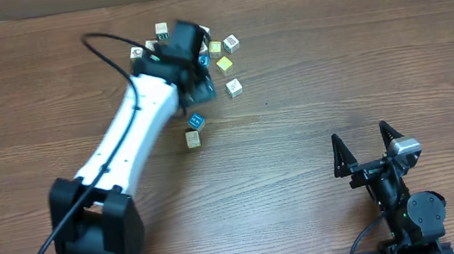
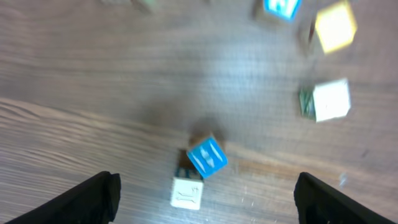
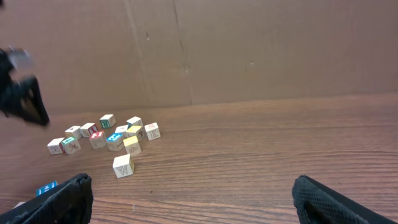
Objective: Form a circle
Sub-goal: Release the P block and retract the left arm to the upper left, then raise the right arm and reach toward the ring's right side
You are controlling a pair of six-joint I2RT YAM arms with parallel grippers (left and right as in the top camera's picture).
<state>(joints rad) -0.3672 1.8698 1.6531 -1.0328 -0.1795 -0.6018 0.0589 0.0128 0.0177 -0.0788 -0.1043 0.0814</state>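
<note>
Left pincer (image 2: 205, 182) hangs open above blue cube (image 2: 207, 157) touching whitish cube (image 2: 187, 193).

Left hand (image 2: 206, 180) and right hand (image 1: 359, 132), both agape.

left tool (image 1: 191, 62) over cube scatter (image 1: 224, 62) | right tool (image 1: 361, 141) apart, jaws wide

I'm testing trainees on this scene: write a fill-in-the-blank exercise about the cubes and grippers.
The small wooden cube touching the whitish wooden cube is coloured ___. The left gripper has jaws that are ___, not shut. The right gripper holds ___.
Missing words: blue; open; nothing.
</note>
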